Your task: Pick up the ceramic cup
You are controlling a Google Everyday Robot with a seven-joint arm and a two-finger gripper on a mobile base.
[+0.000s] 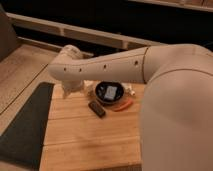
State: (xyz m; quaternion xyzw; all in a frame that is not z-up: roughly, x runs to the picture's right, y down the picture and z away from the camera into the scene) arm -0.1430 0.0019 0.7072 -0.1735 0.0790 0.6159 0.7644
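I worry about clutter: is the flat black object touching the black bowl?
Cannot tell. In the camera view the flat black object lies just by the black bowl's near rim, with no clear gap. The hand hangs left of the bowl.
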